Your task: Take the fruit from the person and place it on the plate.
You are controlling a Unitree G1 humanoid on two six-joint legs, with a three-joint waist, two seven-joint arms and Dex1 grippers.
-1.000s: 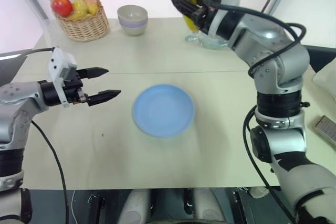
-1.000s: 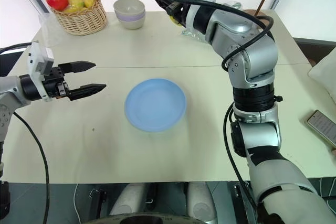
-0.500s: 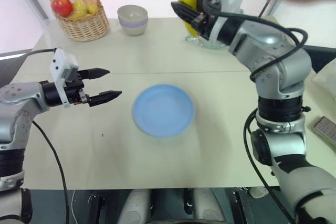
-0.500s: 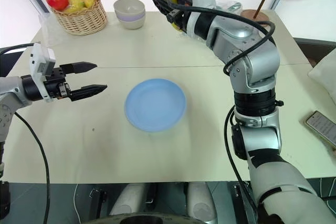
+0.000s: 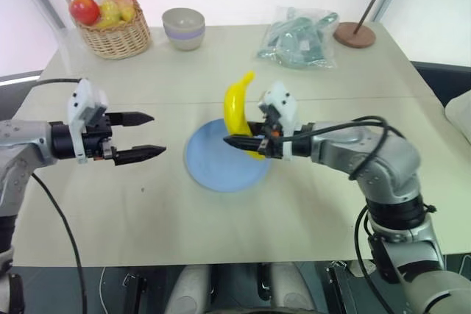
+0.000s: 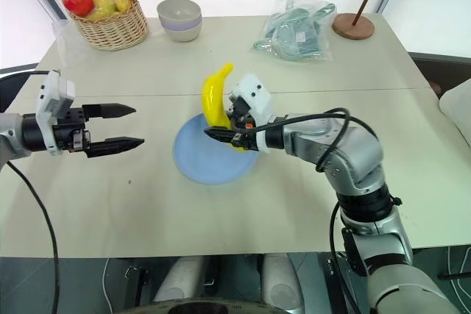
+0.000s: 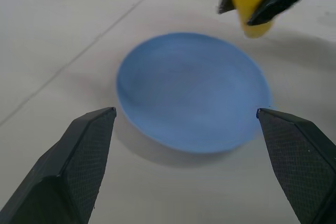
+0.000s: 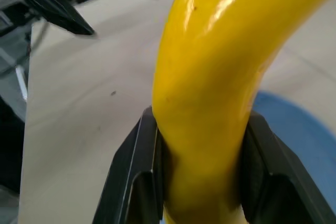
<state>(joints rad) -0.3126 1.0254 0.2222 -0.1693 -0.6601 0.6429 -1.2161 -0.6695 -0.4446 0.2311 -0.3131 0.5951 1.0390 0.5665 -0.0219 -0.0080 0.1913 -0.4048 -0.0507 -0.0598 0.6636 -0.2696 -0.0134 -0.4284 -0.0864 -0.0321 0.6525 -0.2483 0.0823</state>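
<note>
Here, long curved glossy yellow banana, upright over blue plate

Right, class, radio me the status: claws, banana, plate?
Right claw shut on banana, upright over plate. Left claw open, empty, beside plate. Nothing in the way.

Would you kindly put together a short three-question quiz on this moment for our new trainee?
1. True or false: the banana already lies flat on the plate.
2. Which gripper holds the banana: A left, B right?
3. Fill in: the left gripper's jaws are ____.

Key: 1 false, it is held upright above the plate's rim. 2 B. 3 open, holding nothing.
</note>
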